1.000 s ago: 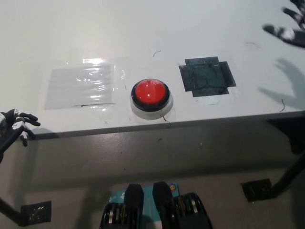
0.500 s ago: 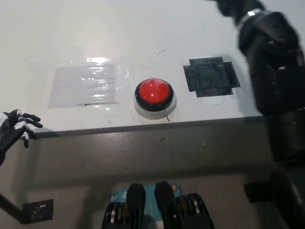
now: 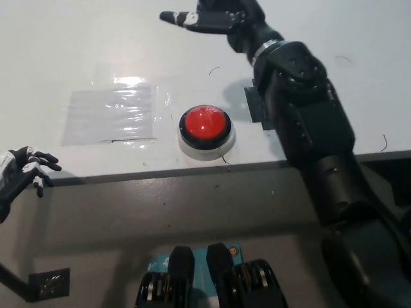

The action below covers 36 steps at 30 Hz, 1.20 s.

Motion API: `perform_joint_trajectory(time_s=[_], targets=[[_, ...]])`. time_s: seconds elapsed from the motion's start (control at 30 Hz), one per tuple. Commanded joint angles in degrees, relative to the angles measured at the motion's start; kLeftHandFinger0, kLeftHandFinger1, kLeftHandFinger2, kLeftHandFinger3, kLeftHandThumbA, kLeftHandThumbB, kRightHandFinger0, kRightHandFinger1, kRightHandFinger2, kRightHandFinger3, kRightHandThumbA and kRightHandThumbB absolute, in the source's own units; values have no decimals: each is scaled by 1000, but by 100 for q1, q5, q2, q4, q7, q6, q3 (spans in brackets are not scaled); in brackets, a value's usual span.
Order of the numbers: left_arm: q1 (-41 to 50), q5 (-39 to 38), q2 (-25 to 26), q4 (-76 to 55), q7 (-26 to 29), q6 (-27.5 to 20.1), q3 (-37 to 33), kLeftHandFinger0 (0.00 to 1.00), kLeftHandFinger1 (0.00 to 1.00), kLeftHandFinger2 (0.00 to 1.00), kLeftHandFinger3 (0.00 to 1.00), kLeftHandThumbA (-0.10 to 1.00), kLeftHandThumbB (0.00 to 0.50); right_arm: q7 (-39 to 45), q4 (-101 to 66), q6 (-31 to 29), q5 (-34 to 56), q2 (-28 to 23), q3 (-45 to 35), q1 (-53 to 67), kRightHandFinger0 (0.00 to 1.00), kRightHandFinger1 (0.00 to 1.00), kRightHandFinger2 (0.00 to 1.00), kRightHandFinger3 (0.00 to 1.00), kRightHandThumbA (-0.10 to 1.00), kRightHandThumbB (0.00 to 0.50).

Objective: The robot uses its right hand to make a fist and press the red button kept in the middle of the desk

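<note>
Clearly unpressed, the red button (image 3: 204, 125) sits mid-desk (image 3: 77, 38) near the front edge. Beyond it, the right hand (image 3: 215, 18) hovers with fingers spread, no fist yet. The left hand (image 3: 22, 168) rests low-left, loosely curled, empty.

One red button (image 3: 204, 124) sits on the one white desk (image 3: 77, 51), and that's the only button in sight. One clear plastic patch (image 3: 109, 115) lies taped flat; one dark tape patch (image 3: 255, 106) peeks out beside the arm. Two robot hands show: one black right hand (image 3: 218, 16), one black-and-white left hand (image 3: 22, 168).
</note>
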Motion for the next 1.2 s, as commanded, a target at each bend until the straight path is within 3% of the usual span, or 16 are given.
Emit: perform_joint_trajectory(time_s=[0.0,0.13,0.43,0.73,0.83,1.03,1.17], targets=[[-208,-43,80,-235,-30,111,16,247,343,458,610,539,0,109,78,-460,-50,155,35,-193,0,0,75,76,1000,496],[-239,-54,87,-217,-66,54,10,233,340,461,609,534,0,142,333,-726,-73,253,42,-4,0,0,186,205,1000,492],[-301,-37,65,-185,-40,71,20,248,350,467,596,532,0,275,783,-1077,-98,346,37,385,0,0,112,139,1000,500],[-342,-46,65,-233,-28,138,31,218,328,448,576,524,0,453,811,-1198,-77,250,29,799,0,0,119,139,1000,472],[-350,-6,96,-163,-72,9,2,226,333,456,594,522,0,391,773,-1093,-69,234,-10,945,0,0,130,149,1000,497],[-406,-59,83,-202,-51,162,31,210,325,444,577,500,0,269,662,-924,-110,296,6,1320,0,0,151,166,1000,445],[-427,-60,97,-200,-80,104,26,227,333,451,585,498,0,349,960,-1033,-18,339,-60,1498,0,0,124,132,1000,441]])
